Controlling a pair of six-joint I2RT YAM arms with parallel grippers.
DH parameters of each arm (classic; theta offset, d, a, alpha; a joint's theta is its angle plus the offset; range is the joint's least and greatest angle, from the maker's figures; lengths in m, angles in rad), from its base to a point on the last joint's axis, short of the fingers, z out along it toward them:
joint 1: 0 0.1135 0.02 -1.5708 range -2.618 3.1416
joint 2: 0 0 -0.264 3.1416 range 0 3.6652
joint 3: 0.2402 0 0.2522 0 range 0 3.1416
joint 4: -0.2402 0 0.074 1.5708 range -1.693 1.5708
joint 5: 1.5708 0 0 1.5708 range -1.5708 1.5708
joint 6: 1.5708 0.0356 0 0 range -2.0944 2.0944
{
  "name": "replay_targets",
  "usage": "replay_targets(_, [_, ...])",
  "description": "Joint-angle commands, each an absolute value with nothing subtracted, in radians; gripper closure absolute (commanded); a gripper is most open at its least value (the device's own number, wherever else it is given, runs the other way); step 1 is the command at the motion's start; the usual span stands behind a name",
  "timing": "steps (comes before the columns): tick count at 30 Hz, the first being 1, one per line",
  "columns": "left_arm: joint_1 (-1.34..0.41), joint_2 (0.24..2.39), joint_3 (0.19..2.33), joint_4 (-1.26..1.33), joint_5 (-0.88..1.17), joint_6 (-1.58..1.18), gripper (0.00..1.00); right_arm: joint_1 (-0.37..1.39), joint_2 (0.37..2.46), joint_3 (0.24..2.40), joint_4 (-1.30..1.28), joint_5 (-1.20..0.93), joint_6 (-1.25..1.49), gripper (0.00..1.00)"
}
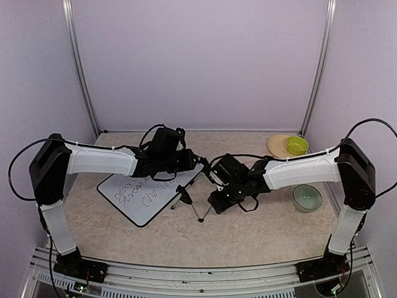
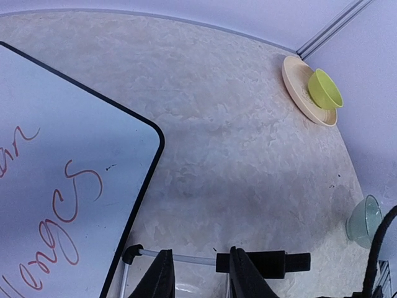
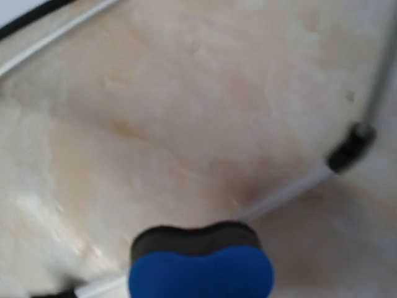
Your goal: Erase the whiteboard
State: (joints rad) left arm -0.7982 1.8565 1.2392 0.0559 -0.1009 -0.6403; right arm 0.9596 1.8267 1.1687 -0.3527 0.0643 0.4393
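The whiteboard (image 1: 144, 197) lies flat on the table left of centre, with several lines of handwriting on it. In the left wrist view the whiteboard (image 2: 56, 186) fills the left side and bears red writing. My left gripper (image 1: 188, 162) hovers by the board's far right corner. Its jaws (image 2: 200, 253) are shut on a rod of the wire stand (image 2: 186, 257). My right gripper (image 1: 218, 200) is just right of the wire stand (image 1: 188, 200) and is shut on a blue eraser (image 3: 201, 264) with a black felt face. Its fingers are hidden.
A yellow-green bowl (image 1: 297, 146) sits on a beige plate (image 1: 277, 146) at the back right. A pale green bowl (image 1: 307, 198) stands under the right arm. The stand's white rod (image 3: 285, 191) and black tip (image 3: 350, 148) lie close by the eraser.
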Motion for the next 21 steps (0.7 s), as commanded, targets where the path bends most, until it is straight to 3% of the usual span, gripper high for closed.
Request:
replay_targets(1, [-0.798,1.874,1.257,0.109,-0.080,-0.621,0.69,0.973,1.723,1.146,-0.520,0.192,0.370,0.67])
replay_targets(10, [-0.849,1.904,1.303,0.130,-0.063,-0.635,0.69,0.974,1.603,1.026,-0.647,0.236,0.350,0.67])
replay_targets(21, [-0.868,1.927,1.288,0.146,-0.087,-0.666,0.69,1.048,1.770,1.130,-0.756,0.235,0.250,0.67])
